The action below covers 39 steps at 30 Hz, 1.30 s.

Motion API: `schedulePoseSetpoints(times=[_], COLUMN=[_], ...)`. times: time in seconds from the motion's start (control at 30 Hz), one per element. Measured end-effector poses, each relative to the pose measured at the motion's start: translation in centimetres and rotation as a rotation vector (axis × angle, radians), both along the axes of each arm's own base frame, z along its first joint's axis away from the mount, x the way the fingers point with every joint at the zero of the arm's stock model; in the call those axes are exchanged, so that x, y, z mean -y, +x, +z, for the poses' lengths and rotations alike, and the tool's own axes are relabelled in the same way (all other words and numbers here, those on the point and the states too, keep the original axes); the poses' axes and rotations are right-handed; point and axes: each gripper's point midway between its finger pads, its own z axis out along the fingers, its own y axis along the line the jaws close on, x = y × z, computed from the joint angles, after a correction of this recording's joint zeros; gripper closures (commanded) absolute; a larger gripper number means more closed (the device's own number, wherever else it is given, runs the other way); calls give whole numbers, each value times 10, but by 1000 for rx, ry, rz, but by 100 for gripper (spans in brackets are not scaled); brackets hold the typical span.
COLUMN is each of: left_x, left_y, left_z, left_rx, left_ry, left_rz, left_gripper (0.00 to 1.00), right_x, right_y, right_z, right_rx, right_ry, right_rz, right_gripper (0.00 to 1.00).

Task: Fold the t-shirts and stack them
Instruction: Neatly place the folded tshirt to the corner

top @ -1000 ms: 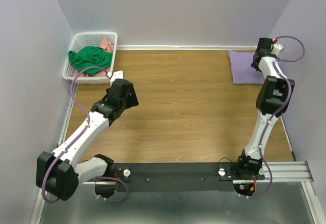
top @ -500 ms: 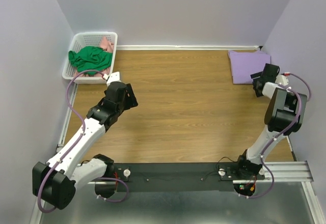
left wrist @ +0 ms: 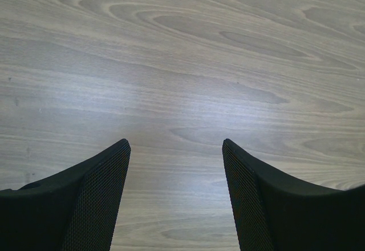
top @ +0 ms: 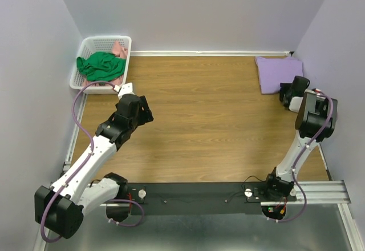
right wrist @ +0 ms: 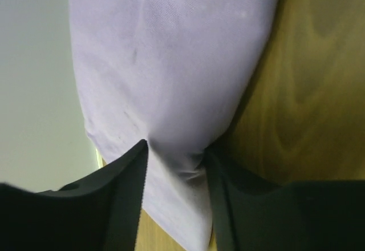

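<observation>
A folded lavender t-shirt (top: 276, 73) lies at the table's far right corner. My right gripper (top: 288, 91) is at its near edge. In the right wrist view the jaws (right wrist: 177, 148) straddle that edge of the lavender cloth (right wrist: 171, 63), which bunches and wrinkles between them. A green t-shirt (top: 101, 65) and a salmon-pink t-shirt (top: 118, 49) lie crumpled in the white basket (top: 94, 40) at the far left. My left gripper (top: 126, 88) hovers just in front of the basket, open over bare wood (left wrist: 175, 145) with nothing between its fingers.
The wooden table (top: 205, 120) is boxed in by walls at the back and on both sides. A black rail (top: 199, 194) with the arm bases runs along the near edge. The right wall stands close to the lavender shirt.
The right arm has pulled back from the far corner to the shirt's near edge and its jaws have narrowed onto the cloth. The left arm has shifted slightly nearer and left.
</observation>
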Motion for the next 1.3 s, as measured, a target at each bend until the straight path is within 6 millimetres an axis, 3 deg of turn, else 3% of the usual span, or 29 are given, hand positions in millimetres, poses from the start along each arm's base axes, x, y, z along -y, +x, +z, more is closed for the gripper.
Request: schedulePoseSetpoints(times=[0.07,0.17,0.37,0.5,0.53,0.67,0.77,0.83,1.0,1.1,1.3], left_x=[0,0,1,1,1,1,1,0,-11,-22,-54], left_y=[0,0,1,2,2,2,3,4,3,1,-13], left_z=[0,-2,-9,-13,-13,-13,-11,-10,2,25,99], left_rx=[-1,-5,-28,-40,-41,-40,-33,-26,20,88,291], left_ry=[1,3,15,23,24,23,22,25,52,65,46], left_rz=[0,-1,-1,-3,-4,-4,-2,1,32,66,198], left_gripper=[26,26,26,26,25,21,20,19,19,19,19], right_x=[2,5,6,4,4,-2,-15,-27,-37,-39,-50], right_y=[12,30,54,59,60,53,29,0,-39,-73,-158], right_z=[-2,-6,-7,-5,-4,6,19,27,73,125,246], right_rx=[18,40,75,88,92,87,55,-7,-62,-89,-6], right_ry=[16,35,67,83,83,59,32,5,-99,-232,-530], right_rz=[3,4,8,6,8,30,65,99,168,212,255], right_gripper=[63,69,67,51,41,18,6,2,0,0,0])
